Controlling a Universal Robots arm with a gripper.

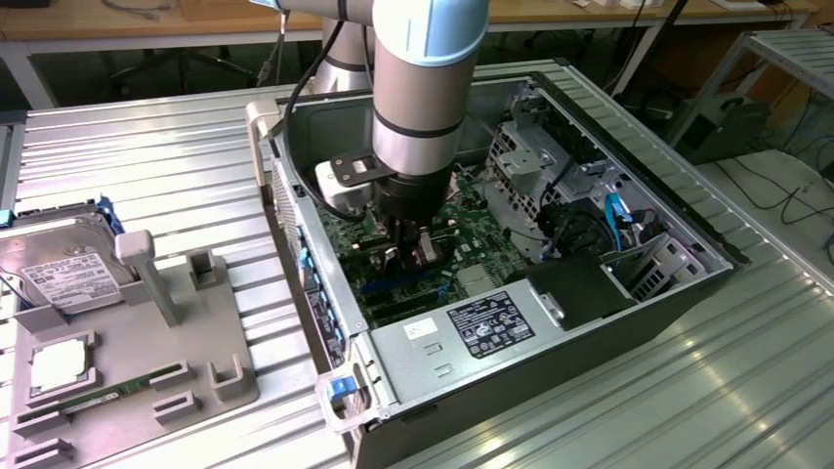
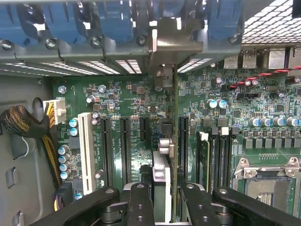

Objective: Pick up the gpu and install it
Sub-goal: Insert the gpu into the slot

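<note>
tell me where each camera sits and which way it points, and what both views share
exterior view: off the arm, raised, looking down at the open computer case on the ribbed table; the arm reaches in and the gripper is low over the motherboard.
wrist view: on the wrist, looking along the gripper at the motherboard; its fingers clamp the gpu, seen edge-on above the slots.
shared: gripper and motherboard.
</note>
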